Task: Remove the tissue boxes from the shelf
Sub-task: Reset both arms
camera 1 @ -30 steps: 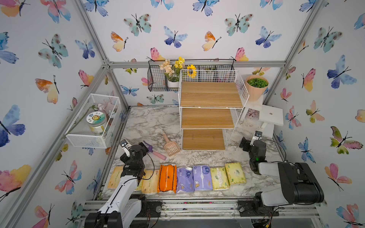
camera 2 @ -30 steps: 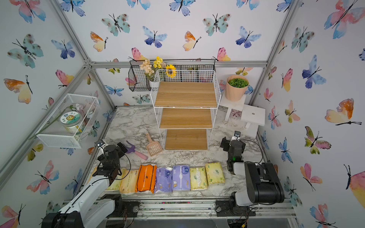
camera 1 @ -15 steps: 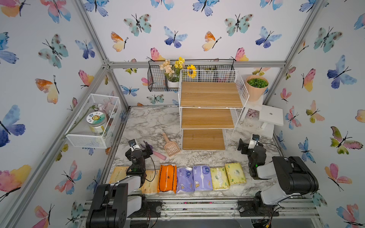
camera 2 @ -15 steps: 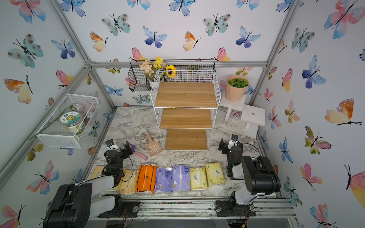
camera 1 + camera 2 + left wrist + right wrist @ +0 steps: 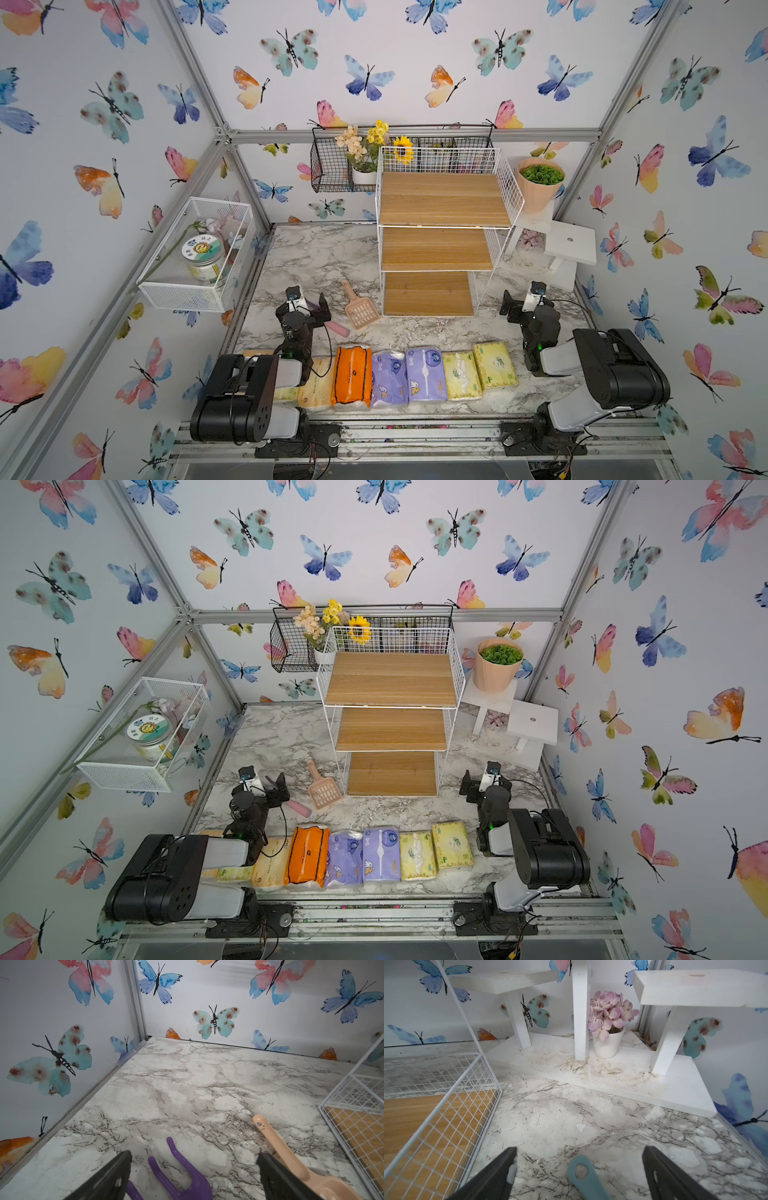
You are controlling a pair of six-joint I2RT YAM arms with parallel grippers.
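The shelf's [image 5: 440,199] 3 boards are bare. The tissue packs [image 5: 424,374], seemingly 8, lie in a row on the counter [image 5: 316,257] before it, long axes pointing shelfward. Left gripper [image 5: 193,1156] and right gripper [image 5: 579,1153] gape wide and empty, flanking the shelf's front.

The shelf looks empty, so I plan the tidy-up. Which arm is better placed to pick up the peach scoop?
Left. The left gripper stands open right beside the peach scoop, which shows at its fingertip in the left wrist view. The right gripper stands at the other side of the shelf.
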